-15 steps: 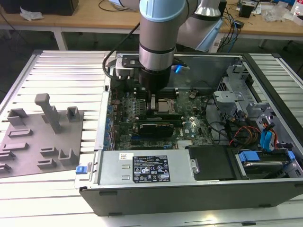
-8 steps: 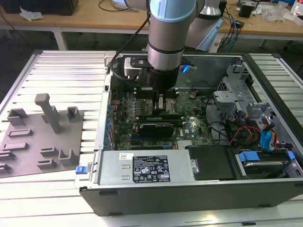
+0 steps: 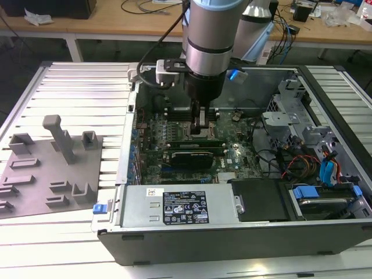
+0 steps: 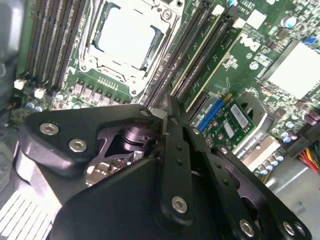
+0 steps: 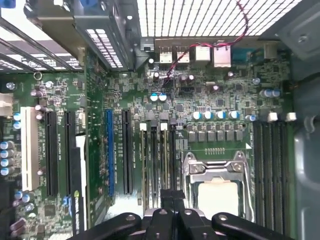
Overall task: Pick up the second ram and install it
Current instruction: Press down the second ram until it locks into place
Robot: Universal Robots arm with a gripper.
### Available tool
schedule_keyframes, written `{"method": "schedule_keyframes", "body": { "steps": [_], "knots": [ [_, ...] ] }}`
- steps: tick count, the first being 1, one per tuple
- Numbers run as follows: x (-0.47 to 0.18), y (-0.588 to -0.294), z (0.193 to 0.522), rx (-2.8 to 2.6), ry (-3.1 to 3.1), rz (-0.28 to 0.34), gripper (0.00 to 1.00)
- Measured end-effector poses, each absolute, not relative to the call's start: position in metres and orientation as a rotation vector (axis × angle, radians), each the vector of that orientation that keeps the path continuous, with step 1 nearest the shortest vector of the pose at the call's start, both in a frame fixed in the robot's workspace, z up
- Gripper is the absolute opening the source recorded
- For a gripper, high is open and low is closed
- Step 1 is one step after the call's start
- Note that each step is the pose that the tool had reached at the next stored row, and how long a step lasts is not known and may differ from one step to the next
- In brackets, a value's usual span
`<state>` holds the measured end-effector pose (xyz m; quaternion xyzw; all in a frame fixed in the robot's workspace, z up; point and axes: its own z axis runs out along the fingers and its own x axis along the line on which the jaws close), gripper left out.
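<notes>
Open computer case (image 3: 232,238), grey fixture tray (image 3: 52,168) (beside it), CPU socket (image 5: 215,187)

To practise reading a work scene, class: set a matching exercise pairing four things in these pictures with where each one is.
1 gripper
2 grey fixture tray
3 CPU socket
4 power supply

A outside the case, on the exterior view's left
B between banks of memory slots
C along the case wall nearest the exterior camera
D low over the motherboard

Pairs: 1-D, 2-A, 3-B, 4-C
</notes>
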<state>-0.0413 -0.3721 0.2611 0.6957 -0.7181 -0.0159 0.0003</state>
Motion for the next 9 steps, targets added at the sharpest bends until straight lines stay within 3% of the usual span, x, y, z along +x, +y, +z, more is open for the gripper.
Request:
{"method": "schedule_keyframes", "body": {
  "steps": [9],
  "knots": [
    [-0.0405,-0.3721,0.2632,2.186,-2.256,-0.051,0.11]
  ]
}}
